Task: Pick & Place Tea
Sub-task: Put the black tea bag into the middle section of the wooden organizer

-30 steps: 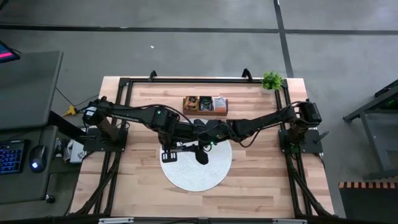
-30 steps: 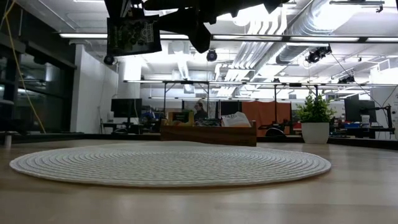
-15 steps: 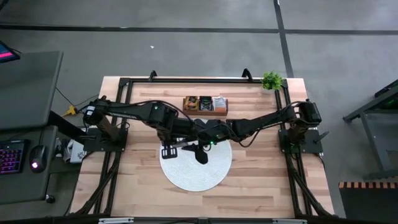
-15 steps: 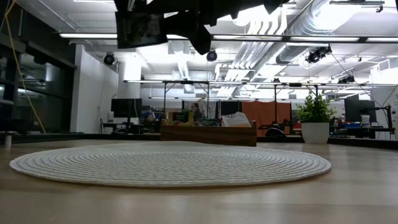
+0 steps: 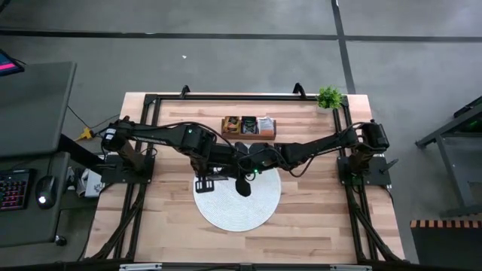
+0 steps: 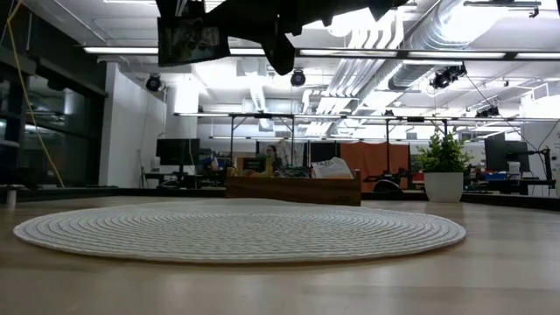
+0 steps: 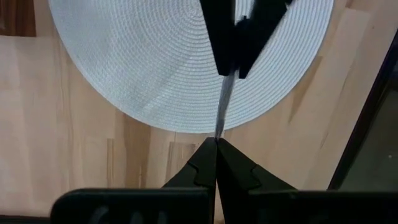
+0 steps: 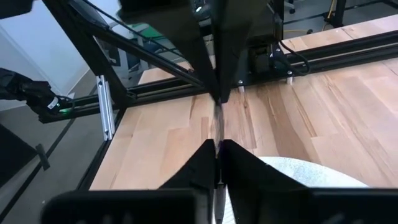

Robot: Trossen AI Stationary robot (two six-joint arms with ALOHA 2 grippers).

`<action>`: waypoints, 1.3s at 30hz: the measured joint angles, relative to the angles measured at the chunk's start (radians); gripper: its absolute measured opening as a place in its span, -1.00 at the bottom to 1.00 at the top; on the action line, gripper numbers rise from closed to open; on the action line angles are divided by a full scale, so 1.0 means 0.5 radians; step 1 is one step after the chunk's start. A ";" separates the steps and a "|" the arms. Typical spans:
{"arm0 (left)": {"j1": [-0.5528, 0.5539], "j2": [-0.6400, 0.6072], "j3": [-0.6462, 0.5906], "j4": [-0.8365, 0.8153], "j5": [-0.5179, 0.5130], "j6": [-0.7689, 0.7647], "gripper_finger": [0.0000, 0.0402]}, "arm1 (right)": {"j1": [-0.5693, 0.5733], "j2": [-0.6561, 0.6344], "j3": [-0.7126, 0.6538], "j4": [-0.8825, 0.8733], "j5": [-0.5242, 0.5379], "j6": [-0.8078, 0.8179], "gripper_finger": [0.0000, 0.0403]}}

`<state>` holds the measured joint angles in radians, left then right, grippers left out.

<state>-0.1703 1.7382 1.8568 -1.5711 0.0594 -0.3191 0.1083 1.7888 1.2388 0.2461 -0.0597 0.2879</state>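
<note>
Jaws: both pinch one tea sachet (edge-on, seemingly) | above mat

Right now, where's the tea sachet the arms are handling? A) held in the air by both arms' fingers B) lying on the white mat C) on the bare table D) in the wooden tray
A: the sachet is pinched edge-on between the left gripper and the right gripper, high above the mat.
</note>
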 joint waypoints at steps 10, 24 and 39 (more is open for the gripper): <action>0.000 0.000 0.000 -0.003 -0.009 -0.006 -1.00 | -0.019 0.000 0.000 -0.001 -0.006 -0.018 -0.98; 0.000 -0.001 0.128 0.000 -0.209 -0.016 -0.51 | 0.014 -0.152 0.000 -0.260 0.242 -0.101 -1.00; -0.006 -0.174 0.516 0.138 -0.790 -0.197 -0.25 | 0.115 -0.542 -0.777 0.768 0.764 0.100 -1.00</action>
<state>-0.1731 1.6513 2.1150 -1.5019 -0.3357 -0.4177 0.1658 1.5179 0.8501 0.6301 0.3223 0.3377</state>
